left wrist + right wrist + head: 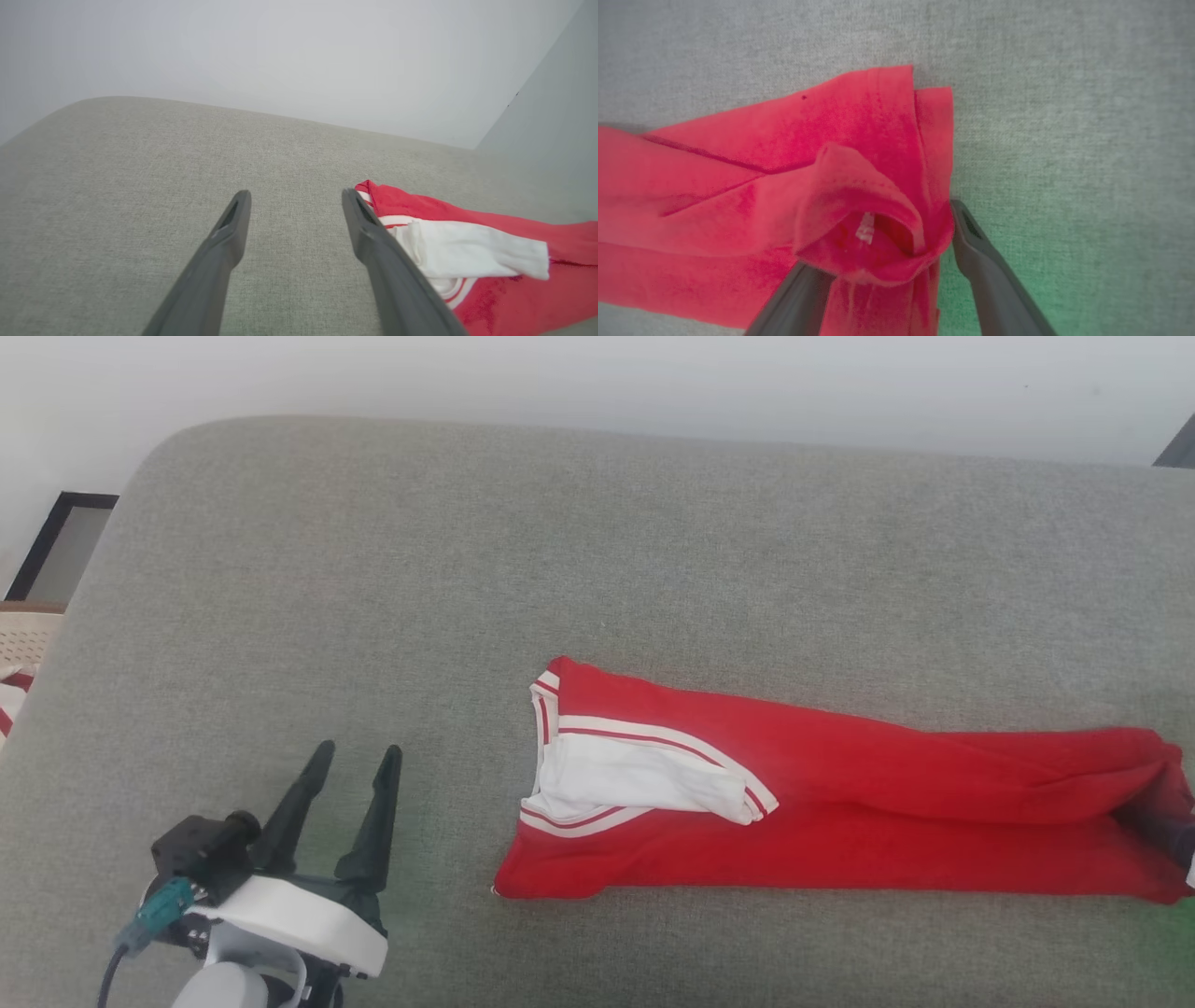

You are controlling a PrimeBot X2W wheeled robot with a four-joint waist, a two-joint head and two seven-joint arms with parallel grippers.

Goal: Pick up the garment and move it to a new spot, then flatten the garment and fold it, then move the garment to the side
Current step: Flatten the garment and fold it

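Red garment point(840, 803) right of wide left pincer point(359, 749), its end inside wide right pincer point(882, 238)

The left gripper point(359, 749) has two long, dark, tapering fingers point(289, 812) — blade-like, each with a slot near its tip — set in a white shell point(299, 919). Beside them is a black boxy camera point(201, 854) with a teal plug point(159, 910) and a dark cable point(110, 980). The forearm point(224, 989) is pale grey. On the right gripper point(896, 205) the fingers are the same matte dark grey.

No lettering or number can be read on the garment point(840, 784).
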